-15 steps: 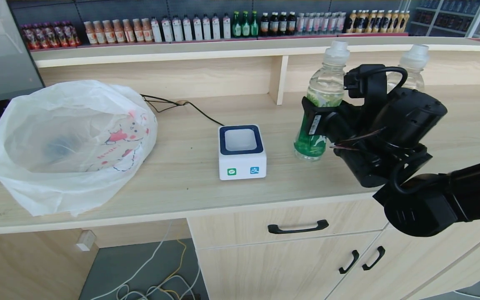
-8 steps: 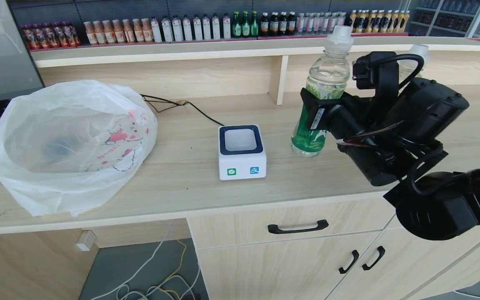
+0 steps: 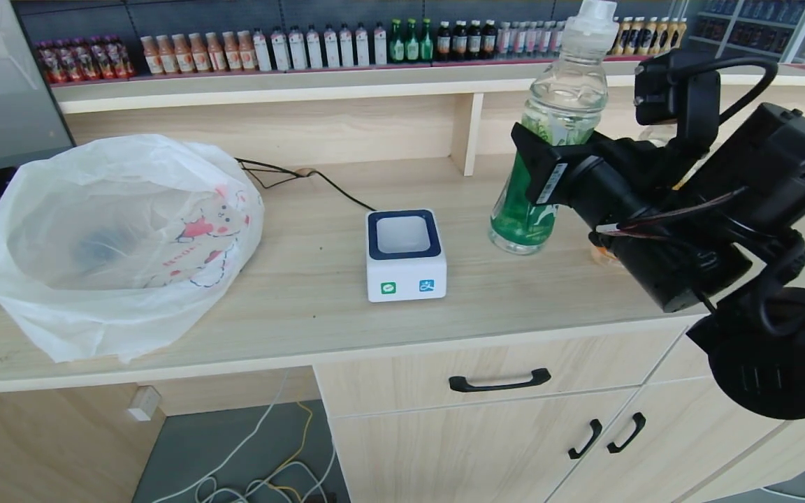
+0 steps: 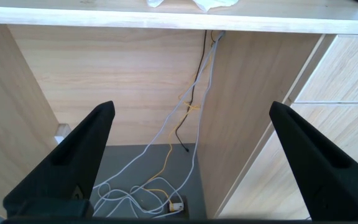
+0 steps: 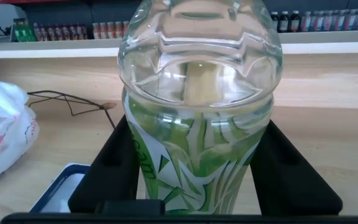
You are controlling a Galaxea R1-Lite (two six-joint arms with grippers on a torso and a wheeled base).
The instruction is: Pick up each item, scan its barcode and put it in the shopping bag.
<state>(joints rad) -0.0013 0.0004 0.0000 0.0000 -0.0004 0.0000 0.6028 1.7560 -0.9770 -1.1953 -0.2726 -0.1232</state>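
Note:
My right gripper [image 3: 549, 175] is shut on a clear bottle [image 3: 549, 133] with a green label and a white cap, holding it upright above the counter, right of the scanner [image 3: 405, 254]. In the right wrist view the bottle [image 5: 197, 124] stands between the black fingers [image 5: 114, 162]. The white scanner with its dark blue rim sits mid-counter. The white plastic shopping bag [image 3: 116, 237] stands open at the left. My left gripper [image 4: 188, 162] is open below the counter's edge, facing cables on the floor.
A black cable [image 3: 305, 176] runs from the scanner toward the back of the counter. A raised shelf [image 3: 374, 77] with rows of bottles lines the back. Drawers with black handles [image 3: 500, 382] are below the counter edge.
My right gripper has lifted the bottle off the counter and carried it upward; a second bottle seen behind it earlier is now hidden by the arm.

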